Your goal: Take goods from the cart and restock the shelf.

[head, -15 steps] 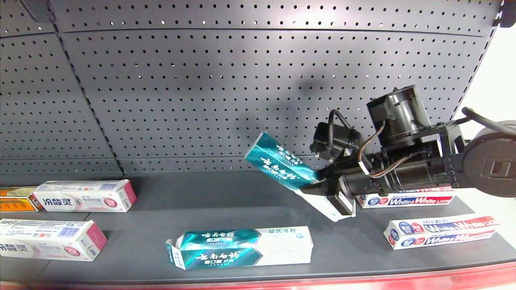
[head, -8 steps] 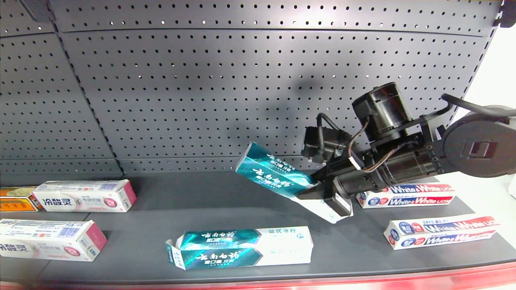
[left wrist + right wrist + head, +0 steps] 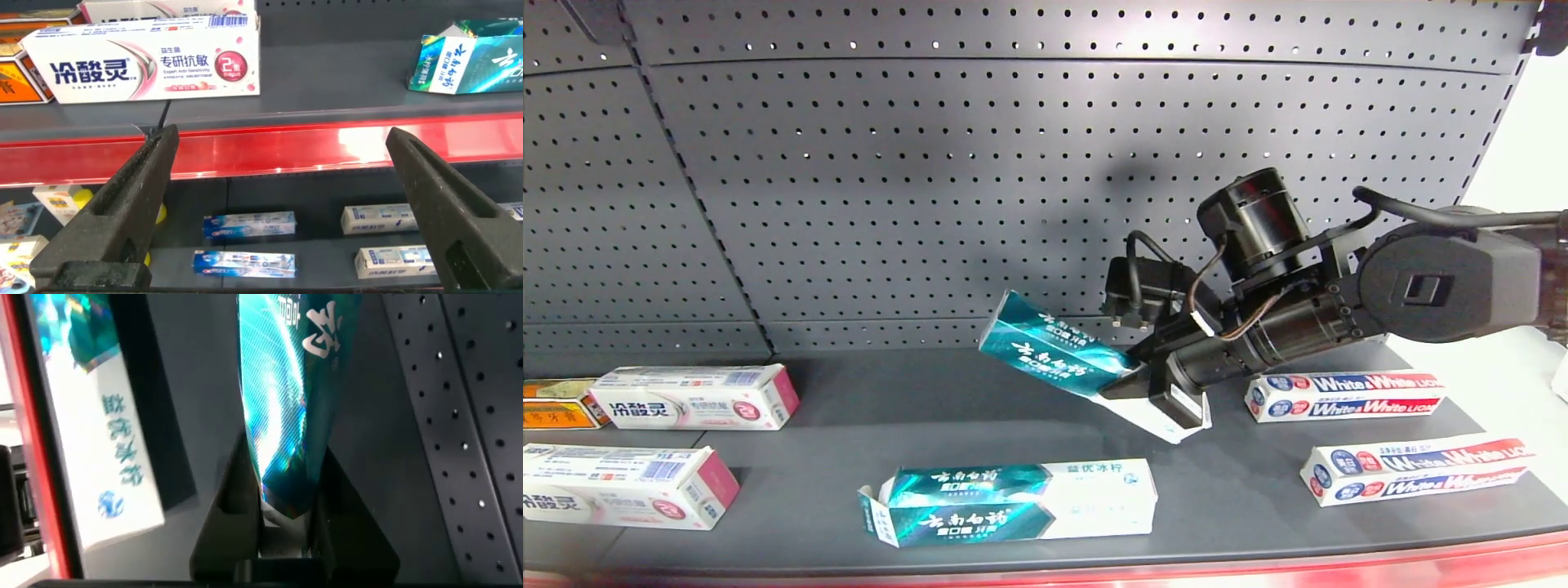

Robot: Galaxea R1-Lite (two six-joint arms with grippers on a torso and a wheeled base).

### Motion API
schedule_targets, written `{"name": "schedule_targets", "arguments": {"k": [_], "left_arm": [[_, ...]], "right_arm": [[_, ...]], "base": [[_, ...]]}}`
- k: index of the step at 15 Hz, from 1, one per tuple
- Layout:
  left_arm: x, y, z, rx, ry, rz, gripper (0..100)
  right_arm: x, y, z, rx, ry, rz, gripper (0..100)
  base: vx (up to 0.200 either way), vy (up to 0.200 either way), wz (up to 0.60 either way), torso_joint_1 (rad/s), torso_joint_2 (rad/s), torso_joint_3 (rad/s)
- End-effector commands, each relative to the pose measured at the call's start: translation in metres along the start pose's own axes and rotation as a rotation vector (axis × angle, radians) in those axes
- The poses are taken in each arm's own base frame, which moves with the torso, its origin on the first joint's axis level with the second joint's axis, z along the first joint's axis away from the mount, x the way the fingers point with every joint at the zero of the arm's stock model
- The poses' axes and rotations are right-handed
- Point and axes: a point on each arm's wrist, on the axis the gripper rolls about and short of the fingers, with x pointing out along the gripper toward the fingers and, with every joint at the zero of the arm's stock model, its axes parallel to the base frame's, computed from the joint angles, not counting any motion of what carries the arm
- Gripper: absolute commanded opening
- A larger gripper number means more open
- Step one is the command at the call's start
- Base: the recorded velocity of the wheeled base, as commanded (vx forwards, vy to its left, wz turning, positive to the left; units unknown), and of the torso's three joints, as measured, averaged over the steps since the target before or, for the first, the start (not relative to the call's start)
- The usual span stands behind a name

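- The right gripper (image 3: 1158,392) is squeezed tight near the white end of a teal toothpaste box (image 3: 1049,359).
- The box is over the shelf (image 3: 915,416), tilted, with its teal end pointing up and left.
- The left gripper (image 3: 282,135) is wide open and holds nothing.

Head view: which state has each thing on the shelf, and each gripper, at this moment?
held teal box, tilted, gripped at its white end.
right gripper, shut on the held teal box.
front teal box, lying flat, left end flap open.
pink boxes, lying flat.
white boxes, lying flat.
left gripper, open, empty.
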Motion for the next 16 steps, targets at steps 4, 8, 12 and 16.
{"name": "schedule_targets", "arguments": {"k": [4, 8, 12, 16], "left_arm": [[0.0, 0.0, 0.0, 0.0, 0.002, 0.0, 100], [0.0, 0.0, 0.0, 0.0, 0.002, 0.0, 100], [0.0, 0.0, 0.0, 0.0, 0.001, 0.0, 100], [0.0, 0.0, 0.0, 0.0, 0.002, 0.0, 100]], "right_arm": [[0.011, -0.009, 0.007, -0.003, 0.001, 0.006, 0], [0.016, -0.007, 0.008, -0.005, 0.031, 0.042, 0], [0.014, -0.007, 0.011, 0.004, 0.062, 0.071, 0], [0.016, -0.007, 0.01, 0.0, 0.06, 0.069, 0]], "base": [[0.0, 0.0, 0.0, 0.0, 0.0, 0.0], [0.0, 0.0, 0.0, 0.0, 0.0, 0.0], [0.0, 0.0, 0.0, 0.0, 0.0, 0.0], [0.0, 0.0, 0.0, 0.0, 0.0, 0.0]]}}
